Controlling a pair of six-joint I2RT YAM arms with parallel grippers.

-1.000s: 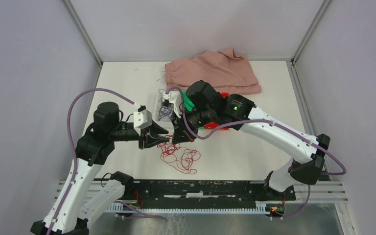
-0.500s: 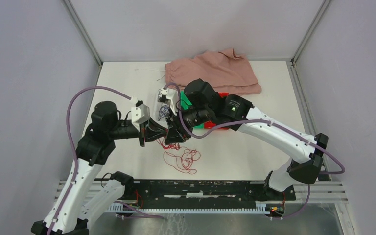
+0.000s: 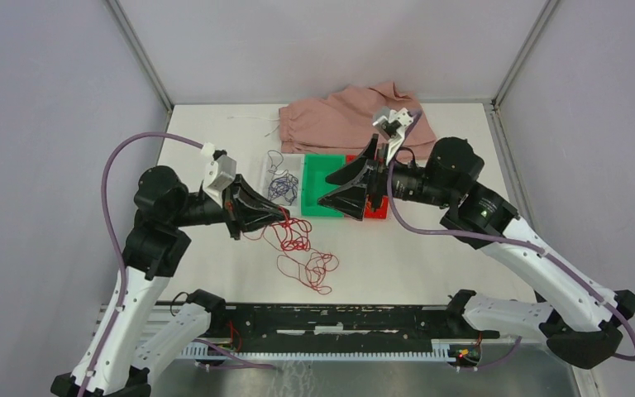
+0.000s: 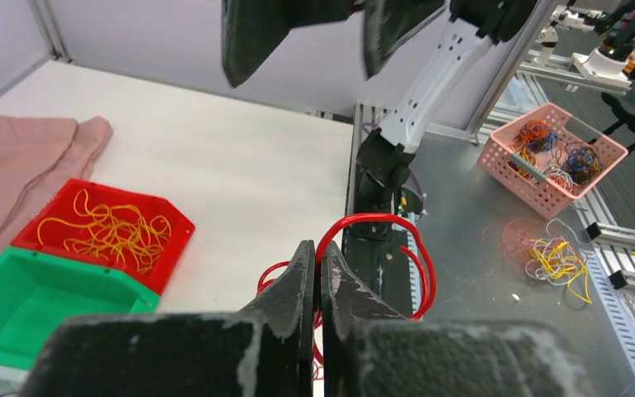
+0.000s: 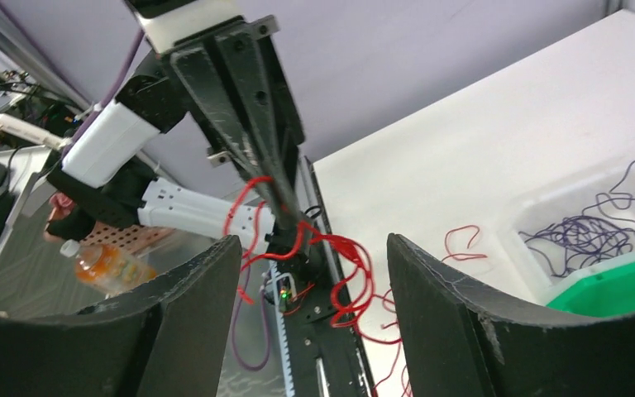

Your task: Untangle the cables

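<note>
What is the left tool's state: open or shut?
Shut: the left tool is closed tight on the red cable, which loops out beyond its tips.

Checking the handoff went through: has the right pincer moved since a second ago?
Yes. The right pincer has pulled back rightward, from just off the near-left corner of the green bin to above it, and is now open.

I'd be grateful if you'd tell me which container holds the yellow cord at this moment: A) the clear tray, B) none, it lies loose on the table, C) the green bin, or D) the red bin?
D: the left wrist view shows the yellow cord piled inside the red bin, while the clear tray holds only the purple cord.
</note>
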